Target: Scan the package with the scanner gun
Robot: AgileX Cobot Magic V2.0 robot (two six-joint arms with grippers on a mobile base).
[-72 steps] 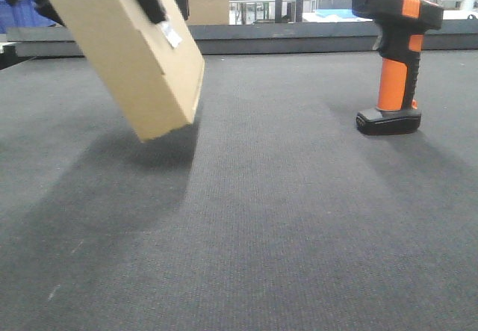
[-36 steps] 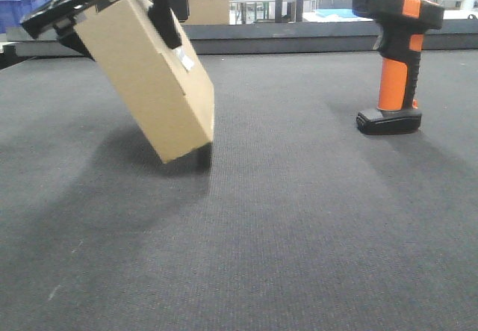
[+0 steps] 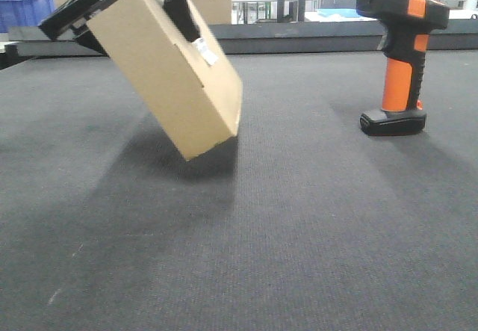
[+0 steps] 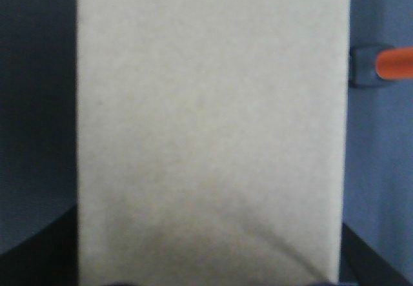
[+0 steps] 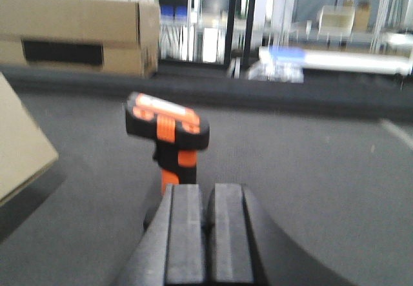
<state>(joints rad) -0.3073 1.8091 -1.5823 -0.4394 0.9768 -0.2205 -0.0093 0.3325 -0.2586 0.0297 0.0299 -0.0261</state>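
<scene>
Two arms, two very different jobs right now, Mo. The left gripper is clamped across the package, a black finger on each side. The cardboard box hangs tilted over the dark mat, one low corner pointing down.

Is that corner on the mat, Jo?

Can't tell from the front; its shadow lies right beneath it. The left wrist view is almost wall-to-wall cardboard.

And the scanner gun?

Standing upright on its base, well apart from the package, over on the right arm's side. Nobody has hold of it. The right gripper has the gun dead ahead in its wrist view, jaws pressed together with nothing between them.

So which step are we in?

I'd call it the presentation: the package is up, but the gun has not been taken. No scan is possible until the right arm has it.

What does the pickup ask for?

The jaws must part wide enough for the orange handle, come in square around it, and close without toppling a gun that balances on a small base. Then the head needs aiming at the little white label near the box's upper edge. That label is my guess at the target; it's too small to read.
</scene>
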